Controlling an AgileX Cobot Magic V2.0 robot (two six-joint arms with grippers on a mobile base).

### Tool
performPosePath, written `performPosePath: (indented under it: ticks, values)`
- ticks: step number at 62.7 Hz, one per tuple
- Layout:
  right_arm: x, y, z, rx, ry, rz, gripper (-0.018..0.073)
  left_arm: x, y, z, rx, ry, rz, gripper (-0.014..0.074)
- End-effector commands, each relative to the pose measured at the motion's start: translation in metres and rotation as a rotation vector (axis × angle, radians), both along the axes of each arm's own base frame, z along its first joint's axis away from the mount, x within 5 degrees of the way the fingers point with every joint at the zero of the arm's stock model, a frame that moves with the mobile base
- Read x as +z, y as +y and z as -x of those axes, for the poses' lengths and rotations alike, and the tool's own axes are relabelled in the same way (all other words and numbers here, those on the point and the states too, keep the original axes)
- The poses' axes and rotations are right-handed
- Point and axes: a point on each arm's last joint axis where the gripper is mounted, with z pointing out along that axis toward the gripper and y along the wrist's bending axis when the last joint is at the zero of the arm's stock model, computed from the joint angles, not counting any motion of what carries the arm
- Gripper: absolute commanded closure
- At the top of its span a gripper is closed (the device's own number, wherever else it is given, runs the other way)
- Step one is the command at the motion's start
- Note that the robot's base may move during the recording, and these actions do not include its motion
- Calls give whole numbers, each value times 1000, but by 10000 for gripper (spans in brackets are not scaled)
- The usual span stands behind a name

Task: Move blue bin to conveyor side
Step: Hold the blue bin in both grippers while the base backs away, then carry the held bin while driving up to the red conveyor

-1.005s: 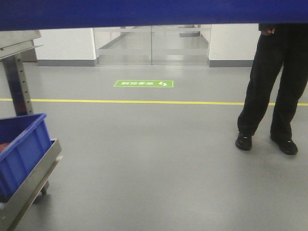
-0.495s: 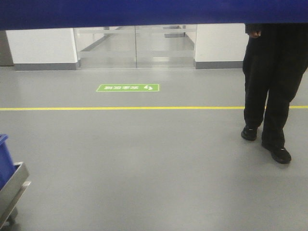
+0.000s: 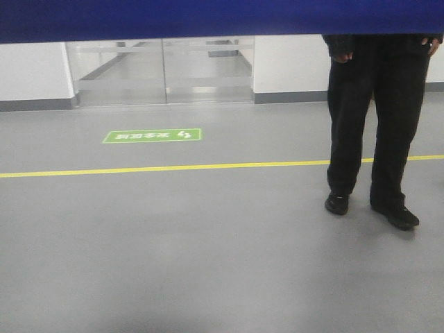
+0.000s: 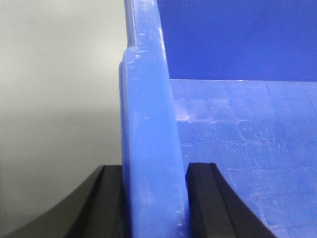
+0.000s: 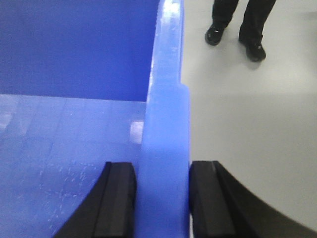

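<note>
Black left fingers (image 4: pixel 106 208) straddle the thick rim of the blue bin (image 4: pixel 148 129), one inside the wall and one outside, closed against it at the lower centre of the left wrist view. The right fingers (image 5: pixel 116 198) clamp the opposite rim in the same way, at the lower centre of the right wrist view. The bin hangs between the two arms, evidently lifted off the floor (image 3: pixel 208 263). Its wall forms a blue band across the top of the front view, and what shows of its inside is empty.

Risk: each hold is a narrow pinch on smooth, glossy plastic, so sway or unequal motion of the arms could let a rim slip or tilt the bin.

A person (image 3: pixel 378 125) in dark clothes stands at the right of the front view, on the near side of the yellow line (image 3: pixel 173 167). With the bin masking the upper field, contact with this person is the main hazard. A green floor sign (image 3: pixel 152 135) and glass doors (image 3: pixel 163 69) lie beyond, at upper left. The conveyor is not in view.
</note>
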Motion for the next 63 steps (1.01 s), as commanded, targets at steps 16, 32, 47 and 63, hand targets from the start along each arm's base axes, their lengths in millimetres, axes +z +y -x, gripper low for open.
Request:
performPosePath:
  ticks: [16,32,47,63]
  values:
    - [16,-2,4,-1,-135,-7,638,15,-3,6,-24,-119,25,616]
    - [16,-2,4,-1,-138,-7,638,15,-3,6,-24,-120,25,616]
    - [17,-2,3,0,-149,-9,638,16,-3,6,-24,-126,27,616]
    - [17,-2,3,0,-151,-10,638,20,-3,3,-20,-176,33,616]
